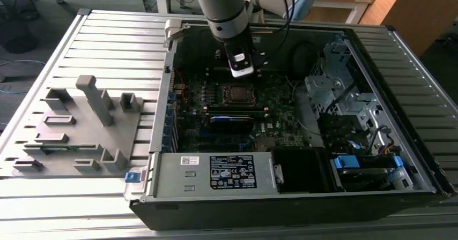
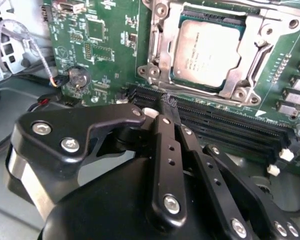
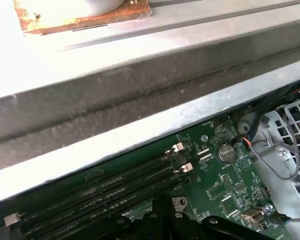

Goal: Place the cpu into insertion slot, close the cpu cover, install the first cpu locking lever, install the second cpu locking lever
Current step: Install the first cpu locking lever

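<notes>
Exterior overhead; wrist views close.

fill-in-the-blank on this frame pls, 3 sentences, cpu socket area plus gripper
1. The cpu already lies in the insertion slot with its grey metal top facing ____.
2. The silver cpu cover is closed over the cpu, whose top shows through its square ____.
3. In the second wrist view the gripper is shut and holds ____.

Missing words: up; cut-out; nothing

Even overhead light, glare top-left, wrist blur
</notes>
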Controlling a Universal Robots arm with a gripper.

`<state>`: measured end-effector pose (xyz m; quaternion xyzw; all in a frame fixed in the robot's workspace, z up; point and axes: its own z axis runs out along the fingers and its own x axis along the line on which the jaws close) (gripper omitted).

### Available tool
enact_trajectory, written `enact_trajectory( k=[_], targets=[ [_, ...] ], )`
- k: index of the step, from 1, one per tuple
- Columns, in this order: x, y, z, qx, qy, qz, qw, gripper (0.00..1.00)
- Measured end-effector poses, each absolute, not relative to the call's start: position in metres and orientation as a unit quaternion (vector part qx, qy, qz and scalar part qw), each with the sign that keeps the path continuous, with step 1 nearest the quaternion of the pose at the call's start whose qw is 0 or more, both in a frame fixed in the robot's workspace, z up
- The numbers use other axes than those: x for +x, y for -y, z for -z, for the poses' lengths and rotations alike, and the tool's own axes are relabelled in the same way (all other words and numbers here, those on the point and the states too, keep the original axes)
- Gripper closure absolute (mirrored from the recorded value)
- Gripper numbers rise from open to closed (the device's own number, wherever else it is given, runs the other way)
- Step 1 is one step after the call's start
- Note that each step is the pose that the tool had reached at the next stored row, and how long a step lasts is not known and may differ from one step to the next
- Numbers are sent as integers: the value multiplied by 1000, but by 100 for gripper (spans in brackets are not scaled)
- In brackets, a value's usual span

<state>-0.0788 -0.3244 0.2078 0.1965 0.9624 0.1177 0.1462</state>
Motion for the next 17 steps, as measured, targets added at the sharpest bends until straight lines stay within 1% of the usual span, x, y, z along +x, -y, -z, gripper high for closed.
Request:
enact_trajectory(
  k=[4,5,12,13,17],
  targets=[
    [-79,324,-208,196,-962,-118,146,89],
    [-79,324,-208,197,-963,-117,142,89],
    [-77,324,-207,203,-971,-100,81,89],
    [-77,324,-207,204,-971,-99,78,89],
    [-77,324,-207,204,-971,-99,78,89]
  ],
)
